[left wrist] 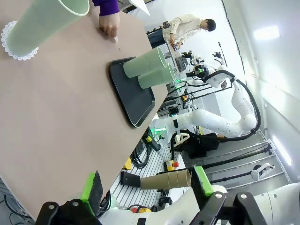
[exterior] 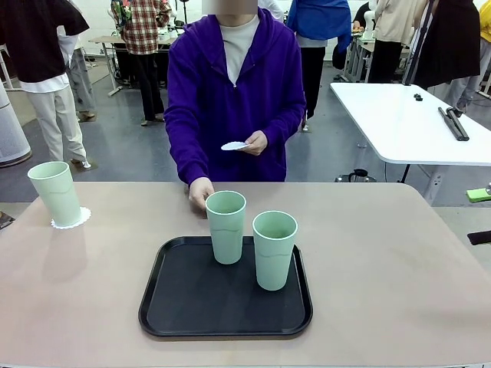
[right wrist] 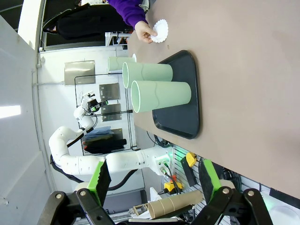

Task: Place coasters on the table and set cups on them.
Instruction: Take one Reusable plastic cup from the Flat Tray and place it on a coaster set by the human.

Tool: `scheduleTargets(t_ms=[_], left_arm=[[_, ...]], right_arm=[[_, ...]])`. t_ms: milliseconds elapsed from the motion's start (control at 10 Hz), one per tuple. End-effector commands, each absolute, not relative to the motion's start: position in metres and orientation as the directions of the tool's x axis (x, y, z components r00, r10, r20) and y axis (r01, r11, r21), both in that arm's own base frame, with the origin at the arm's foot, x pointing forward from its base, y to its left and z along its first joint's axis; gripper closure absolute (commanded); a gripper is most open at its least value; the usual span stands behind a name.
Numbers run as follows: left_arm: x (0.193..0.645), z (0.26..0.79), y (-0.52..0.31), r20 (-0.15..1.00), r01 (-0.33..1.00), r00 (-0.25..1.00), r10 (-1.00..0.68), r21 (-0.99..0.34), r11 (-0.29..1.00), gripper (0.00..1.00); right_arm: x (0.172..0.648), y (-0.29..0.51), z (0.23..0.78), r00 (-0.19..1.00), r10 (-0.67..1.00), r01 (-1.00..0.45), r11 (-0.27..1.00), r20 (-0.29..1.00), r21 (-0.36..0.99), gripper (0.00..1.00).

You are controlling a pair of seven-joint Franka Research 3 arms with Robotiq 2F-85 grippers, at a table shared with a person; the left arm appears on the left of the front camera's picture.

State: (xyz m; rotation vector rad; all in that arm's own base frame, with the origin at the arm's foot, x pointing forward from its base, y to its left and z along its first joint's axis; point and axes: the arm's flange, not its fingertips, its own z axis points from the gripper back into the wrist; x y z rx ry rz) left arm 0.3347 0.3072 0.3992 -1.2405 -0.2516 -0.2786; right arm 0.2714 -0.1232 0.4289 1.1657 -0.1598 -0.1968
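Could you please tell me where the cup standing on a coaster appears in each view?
Front view: the cup at far left.
Left wrist view: the cup in the top left corner.
Right wrist view: the cup upper left, beyond the two tray cups.
Shared landmark: the black tray.

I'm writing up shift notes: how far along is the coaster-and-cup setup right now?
Done: one cup stands on a coaster on the table. In hand: the person's hand holds another coaster, not yet laid. Left: two cups wait on the black tray, each needing a coaster.
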Motion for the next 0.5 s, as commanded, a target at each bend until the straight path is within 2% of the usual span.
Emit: scheduleTargets(t_ms=[0,400], left_arm=[[0.3343,0.4033,0.3074,0.343,0.345,0.937,-0.064,-0.888,0.303,0.00],[0.3343,0.4033,0.3074,0.343,0.345,0.937,-0.064,-0.888,0.303,0.00]], right_arm=[[0.2732,-0.1228,0.4303,0.971,-0.239,0.067,0.364,0.024,0.929,0.00],[0.2732,-0.1228,0.4303,0.971,-0.239,0.067,0.364,0.024,0.929,0.00]])
